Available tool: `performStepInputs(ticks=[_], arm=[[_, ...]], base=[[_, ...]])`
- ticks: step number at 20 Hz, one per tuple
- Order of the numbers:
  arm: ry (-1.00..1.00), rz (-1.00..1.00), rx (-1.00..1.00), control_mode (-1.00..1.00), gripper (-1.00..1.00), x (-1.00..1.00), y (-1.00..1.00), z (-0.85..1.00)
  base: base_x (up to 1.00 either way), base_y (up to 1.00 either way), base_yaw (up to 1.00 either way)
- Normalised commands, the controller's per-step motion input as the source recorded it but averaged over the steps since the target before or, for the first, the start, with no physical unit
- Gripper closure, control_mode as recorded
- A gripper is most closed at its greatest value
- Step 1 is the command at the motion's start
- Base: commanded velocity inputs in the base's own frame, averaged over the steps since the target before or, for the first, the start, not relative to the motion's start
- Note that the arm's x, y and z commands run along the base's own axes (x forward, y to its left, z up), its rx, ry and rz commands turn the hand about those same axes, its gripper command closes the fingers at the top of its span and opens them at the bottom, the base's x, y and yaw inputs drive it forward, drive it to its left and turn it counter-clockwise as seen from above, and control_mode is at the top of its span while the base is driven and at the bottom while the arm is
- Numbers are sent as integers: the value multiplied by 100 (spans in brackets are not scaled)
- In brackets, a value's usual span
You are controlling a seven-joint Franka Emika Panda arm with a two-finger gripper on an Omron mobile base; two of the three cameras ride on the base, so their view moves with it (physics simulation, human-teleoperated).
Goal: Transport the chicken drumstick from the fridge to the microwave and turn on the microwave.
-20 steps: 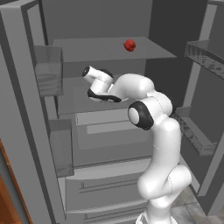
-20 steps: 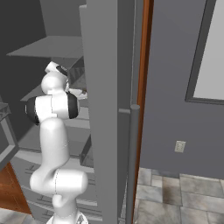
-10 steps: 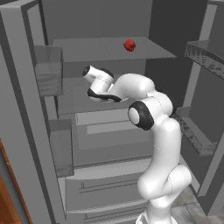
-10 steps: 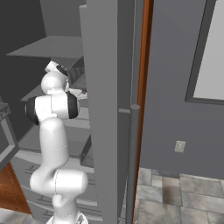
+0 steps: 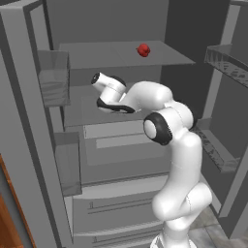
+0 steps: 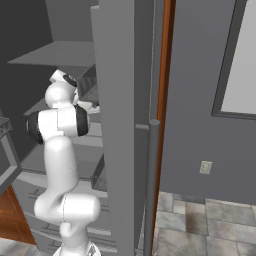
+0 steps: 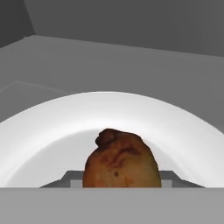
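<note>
Currently, notes for you at the controls.
Drumstick handling: the chicken drumstick (image 7: 121,159) looks light, stiff and bumpy-skinned, perhaps greasy; you do best taking it across the thick end.
Drumstick location: it sits over a white plate (image 7: 48,131) on a middle shelf of the fridge (image 5: 29,97).
Drumstick vs tool: it lies right at the gripper (image 7: 121,183), between the tips, hiding them.
Tool state: jaws pressed in on the drumstick, so you appear to have it pinched.
Other item: red round thing (image 5: 143,50) on the shelf above, well apart.

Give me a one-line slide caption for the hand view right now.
Gripper shut on the chicken drumstick, over a white plate on a grey fridge shelf.
</note>
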Motion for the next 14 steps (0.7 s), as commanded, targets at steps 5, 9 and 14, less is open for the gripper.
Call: performStepInputs(ticks=[5, 9, 14], arm=[[0, 0, 0, -100, 100, -23, 0, 1], [0, 2, 0, -100, 100, -24, 0, 7], [0, 5, 0, -100, 100, -28, 0, 12]], base=[[0, 0, 0], [0, 0, 0], [0, 0, 0]])
